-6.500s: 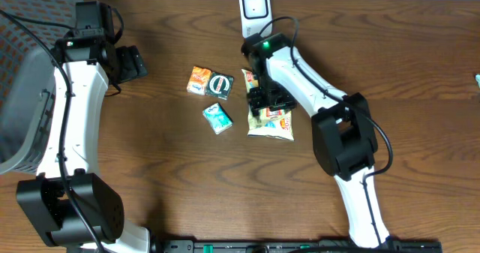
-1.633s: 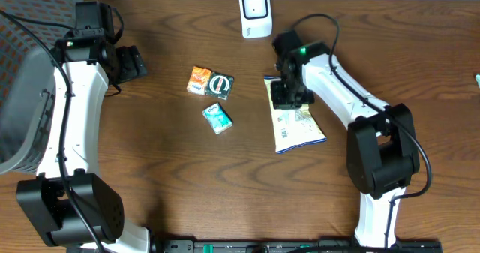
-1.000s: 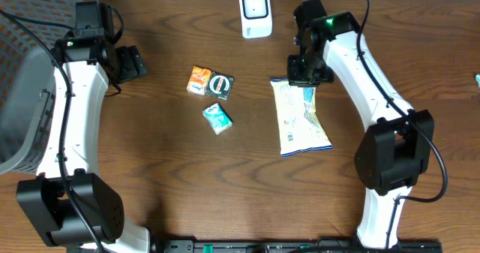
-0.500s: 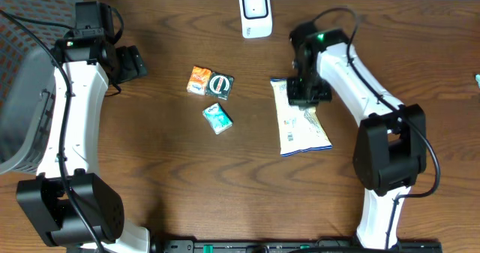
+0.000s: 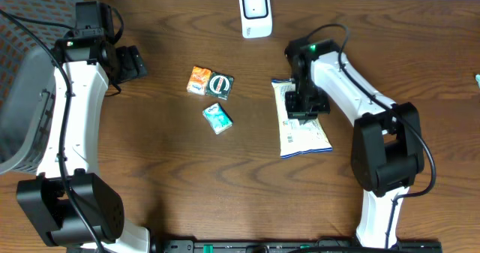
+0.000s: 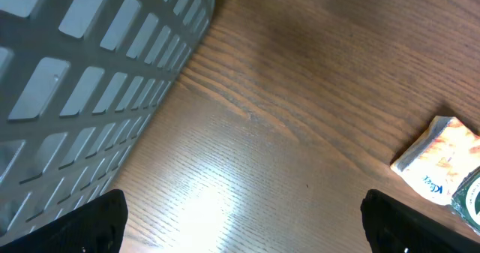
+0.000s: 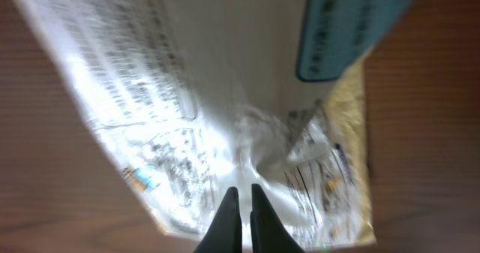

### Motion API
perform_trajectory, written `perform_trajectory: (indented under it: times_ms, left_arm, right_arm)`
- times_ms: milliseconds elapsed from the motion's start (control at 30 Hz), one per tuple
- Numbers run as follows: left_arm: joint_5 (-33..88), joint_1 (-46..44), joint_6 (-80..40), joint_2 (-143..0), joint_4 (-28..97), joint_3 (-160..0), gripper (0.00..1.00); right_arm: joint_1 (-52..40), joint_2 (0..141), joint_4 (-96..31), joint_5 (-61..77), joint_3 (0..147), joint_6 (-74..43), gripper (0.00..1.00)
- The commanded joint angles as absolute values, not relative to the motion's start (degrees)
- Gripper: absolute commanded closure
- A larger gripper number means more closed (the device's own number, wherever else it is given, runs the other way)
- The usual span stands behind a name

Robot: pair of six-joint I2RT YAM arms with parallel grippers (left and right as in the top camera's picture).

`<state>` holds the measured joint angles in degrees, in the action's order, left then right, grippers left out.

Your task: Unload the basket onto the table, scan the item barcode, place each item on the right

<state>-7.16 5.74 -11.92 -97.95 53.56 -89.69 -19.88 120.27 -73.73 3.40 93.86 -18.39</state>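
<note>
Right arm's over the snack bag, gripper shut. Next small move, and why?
Probably open the right gripper and lower it to grasp the snack bag: the gripper is shut above the crinkled film, holding nothing, and the bag lies flat, apart from the scanner.

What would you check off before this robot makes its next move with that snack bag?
1. Right gripper pinching the snack bag: not yet.
2. Barcode showing on the bag: cannot tell, the print is blurred.
3. Scanner unobstructed: ok.
4. Left gripper open and away from the bag: ok.
5. Small packets clear of the way from bag to scanner: ok.
</note>
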Motion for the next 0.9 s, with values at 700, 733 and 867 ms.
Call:
perform_trajectory:
  times_ms: [700,733,867]
  left_arm:
    - [-7.03,5.87,-11.42,-98.5,53.69,-89.41,0.03]
    - [-7.03,5.87,-11.42,-98.5,53.69,-89.41,0.03]
    - [-7.03,5.87,-11.42,-98.5,53.69,-89.41,0.02]
  right_arm:
    - [-21.43,119.92,-69.6,1.19,84.51,-18.41,0.02]
    - [-21.41,119.92,-69.6,1.19,84.51,-18.41,0.01]
    - [-21.26,119.87,-70.28,1.15,85.56,-18.37,0.01]
